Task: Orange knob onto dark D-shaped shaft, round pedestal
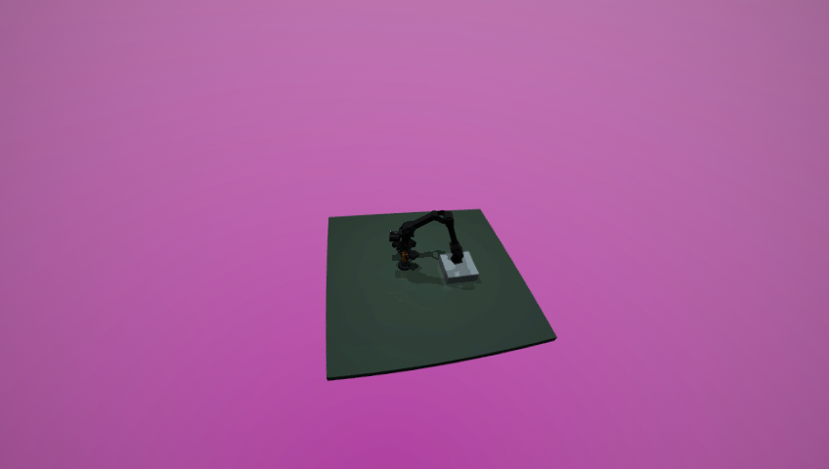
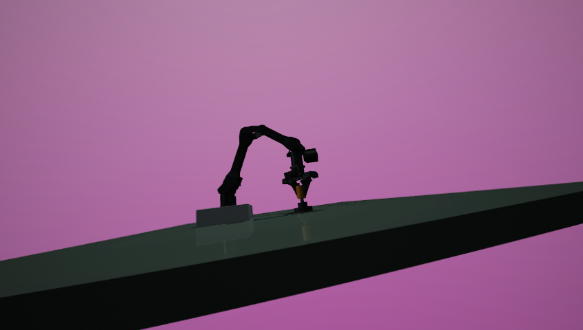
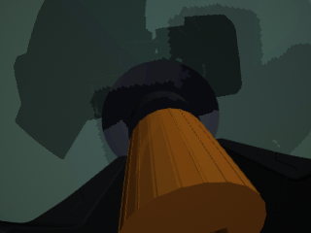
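Observation:
The orange knob (image 1: 405, 256) (image 2: 300, 192) (image 3: 175, 160) is upright between the fingers of my gripper (image 2: 300, 196), which is shut on it. The round dark pedestal (image 1: 403, 267) (image 2: 302, 208) (image 3: 157, 73) stands on the table directly below the knob. In the exterior view a short piece of the dark shaft (image 2: 302, 200) shows between the knob's bottom and the pedestal, so the knob is above the pedestal and not down on it. The knob's hole and the shaft's top and flat side are hidden.
The arm reaches over from its base on top of a pale grey block (image 1: 462, 269) (image 2: 223, 216) on the dark green table (image 1: 371, 331) (image 2: 135, 253). Shadows of the arm lie around the pedestal in the wrist view.

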`<state>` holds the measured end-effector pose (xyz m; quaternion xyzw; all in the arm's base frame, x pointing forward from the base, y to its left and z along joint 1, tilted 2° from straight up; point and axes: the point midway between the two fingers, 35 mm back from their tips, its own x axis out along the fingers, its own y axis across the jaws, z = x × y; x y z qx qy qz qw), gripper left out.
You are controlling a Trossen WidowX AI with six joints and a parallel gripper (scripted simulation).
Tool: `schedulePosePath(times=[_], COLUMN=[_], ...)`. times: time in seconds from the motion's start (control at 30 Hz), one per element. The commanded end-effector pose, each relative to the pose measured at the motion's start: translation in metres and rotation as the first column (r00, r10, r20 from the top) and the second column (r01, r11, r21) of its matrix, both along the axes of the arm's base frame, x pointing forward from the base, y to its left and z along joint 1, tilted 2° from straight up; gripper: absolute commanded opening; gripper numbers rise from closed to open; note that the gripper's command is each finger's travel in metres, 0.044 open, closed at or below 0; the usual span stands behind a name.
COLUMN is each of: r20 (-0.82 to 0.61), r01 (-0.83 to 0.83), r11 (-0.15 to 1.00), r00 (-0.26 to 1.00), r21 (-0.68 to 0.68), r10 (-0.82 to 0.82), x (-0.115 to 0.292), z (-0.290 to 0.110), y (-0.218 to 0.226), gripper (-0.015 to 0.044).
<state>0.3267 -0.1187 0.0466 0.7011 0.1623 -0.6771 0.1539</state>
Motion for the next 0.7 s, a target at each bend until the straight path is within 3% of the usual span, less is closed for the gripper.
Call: schedulePosePath(times=[0.0, 0.67], r20=[0.009, 0.009], r01=[0.003, -0.001], r11=[1.000, 1.000], r00=[1.000, 1.000], r21=[-0.004, -0.004], r10=[-0.003, 0.001], x=[0.0010, -0.0002], z=[-0.0003, -0.0027], y=[-0.0002, 0.0003], gripper=[0.0000, 0.0000])
